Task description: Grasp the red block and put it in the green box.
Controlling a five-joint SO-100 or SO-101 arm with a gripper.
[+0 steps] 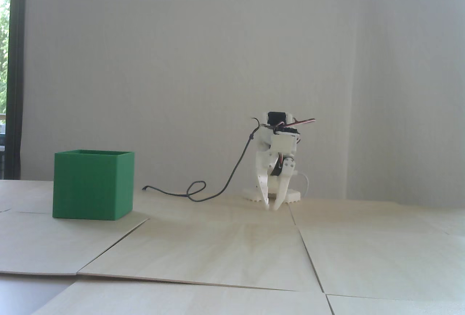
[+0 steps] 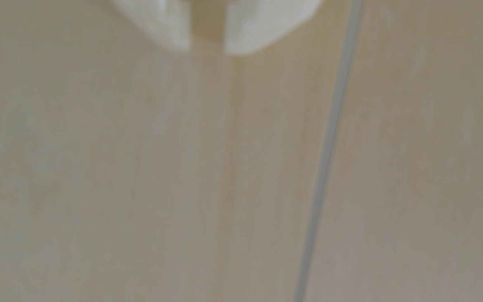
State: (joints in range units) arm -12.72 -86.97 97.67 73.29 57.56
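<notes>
My gripper (image 1: pixel 271 208) points straight down in the fixed view, its two white fingertips (image 1: pixel 267 204) almost converging just above or at the wooden table (image 1: pixel 232 249), with only a narrow slit between them. The wrist view, blurred as it is, agrees: the fingers (image 2: pixel 173 26) come in from the top edge with a thin strip of bare wood showing between them, and nothing is held there. So I read the jaws as nearly together and empty.

I cannot find the red block in either view. There is no red on the table around the tips, only pale boards and a seam (image 2: pixel 326 162) running past on the right of the wrist view. The block may sit inside the green box (image 1: pixel 93 185), whose interior is hidden from this low camera, or out of frame; I cannot tell which.

The green box stands well apart from the fingers, to the left in the fixed view, upright with its top open.

If I do find the block, I expect it to be light and rigid. I would pinch it across two opposite flat faces, low and square, since a small block can twist out of tapered tips.
</notes>
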